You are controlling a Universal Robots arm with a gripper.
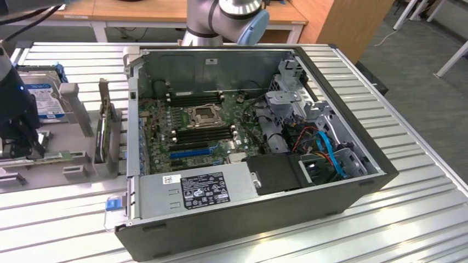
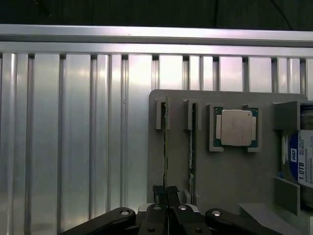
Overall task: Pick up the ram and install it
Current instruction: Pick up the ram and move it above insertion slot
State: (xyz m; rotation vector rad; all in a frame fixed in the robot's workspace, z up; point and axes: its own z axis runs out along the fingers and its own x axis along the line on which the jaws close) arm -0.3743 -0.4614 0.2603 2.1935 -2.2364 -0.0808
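Note:
The ram (image 2: 166, 142) is a thin green stick, seen edge-on, held above a slot of the grey holder (image 2: 225, 171). My gripper (image 2: 166, 195) is shut on one end of it, one black finger against each face. In the exterior view my gripper (image 1: 26, 149) hangs over the holder at that view's far left. The ram (image 1: 60, 156) reaches out from it toward the open computer case (image 1: 365, 181). The stick has risen out of its slot. The motherboard's black memory slots (image 1: 203, 131) lie inside the case beside the processor socket (image 1: 201, 115).
On the holder sit a second thin green board (image 2: 191, 147), a square processor (image 2: 236, 127) and a hard drive (image 2: 301, 164) with a blue-white label. A taller green card (image 1: 107, 137) stands between holder and case. Ribbed metal tabletop (image 2: 73, 137) lies all around.

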